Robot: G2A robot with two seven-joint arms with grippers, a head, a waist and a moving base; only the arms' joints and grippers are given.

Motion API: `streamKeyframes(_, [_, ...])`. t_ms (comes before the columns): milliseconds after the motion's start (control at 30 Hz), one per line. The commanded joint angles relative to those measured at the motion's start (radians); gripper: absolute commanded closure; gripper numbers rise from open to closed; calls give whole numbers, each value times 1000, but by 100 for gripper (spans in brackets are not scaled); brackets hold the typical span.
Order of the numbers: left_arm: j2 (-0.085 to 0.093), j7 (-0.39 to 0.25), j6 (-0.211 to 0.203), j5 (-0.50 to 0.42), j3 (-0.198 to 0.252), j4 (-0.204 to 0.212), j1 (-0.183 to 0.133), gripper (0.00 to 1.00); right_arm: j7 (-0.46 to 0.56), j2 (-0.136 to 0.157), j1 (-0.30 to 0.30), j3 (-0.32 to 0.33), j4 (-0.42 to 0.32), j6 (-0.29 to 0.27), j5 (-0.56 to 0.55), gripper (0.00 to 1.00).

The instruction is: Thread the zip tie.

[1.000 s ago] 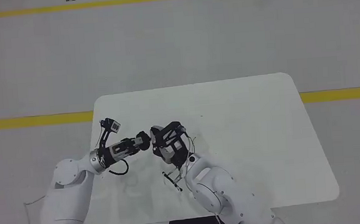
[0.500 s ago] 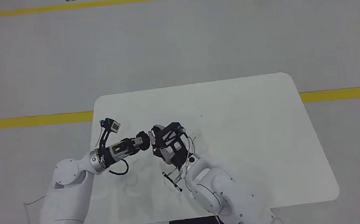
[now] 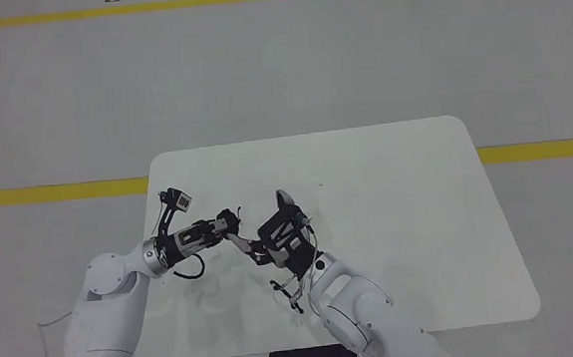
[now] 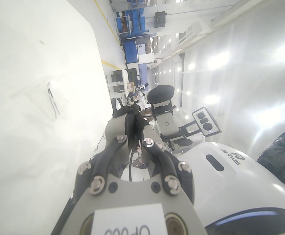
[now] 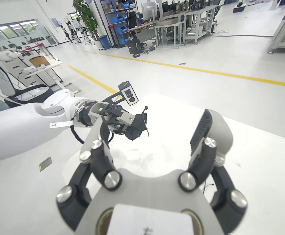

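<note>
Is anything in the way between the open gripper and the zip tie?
Nothing visible is. The zip tie, pinched in the left gripper, sticks out in open air facing the open right gripper, above the white table.

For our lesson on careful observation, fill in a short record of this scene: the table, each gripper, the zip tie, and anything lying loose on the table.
Table: white, rounded corners
Left gripper: shut on the zip tie, held above the table
Zip tie: thin, black, pinched at the fingertips, both ends sticking out, no loop visible
Right gripper: open, holding nothing, facing the left gripper with a gap between them
Loose black ties: lying flat on the table near the robot; count unclear
</note>
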Motion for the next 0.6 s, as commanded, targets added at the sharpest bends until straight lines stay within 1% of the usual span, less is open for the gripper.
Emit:
streamKeyframes(0, [0, 0, 0, 0, 0, 0, 0, 100, 0, 0, 0, 0, 0, 0, 0, 0])
streamKeyframes(233, [0, 0, 0, 0, 0, 0, 0, 100, 0, 0, 0, 0, 0, 0, 0, 0])
streamKeyframes(300, [0, 0, 0, 0, 0, 0, 0, 100, -20, 2, 5, 1, 8, -1, -34, 0])
streamKeyframes(333, [0, 8, 4, -2, 0, 0, 0, 100, -35, 4, 8, -1, 12, -11, -51, 0])
streamKeyframes(367, [0, 32, 31, -25, 1, -10, 1, 100, -54, 7, 9, -2, 17, -26, -82, 0])
streamKeyframes(433, [3, 40, 70, -68, -11, -22, 8, 100, -87, 11, 2, 0, 18, -35, -109, 0])
streamKeyframes(467, [5, 43, 108, -98, -22, -29, 13, 100, -102, 17, 14, 5, 23, -56, -111, 0])
streamKeyframes(567, [11, 24, 166, -164, -41, -39, 21, 100, -127, 38, 40, 5, 31, -76, -111, 0])
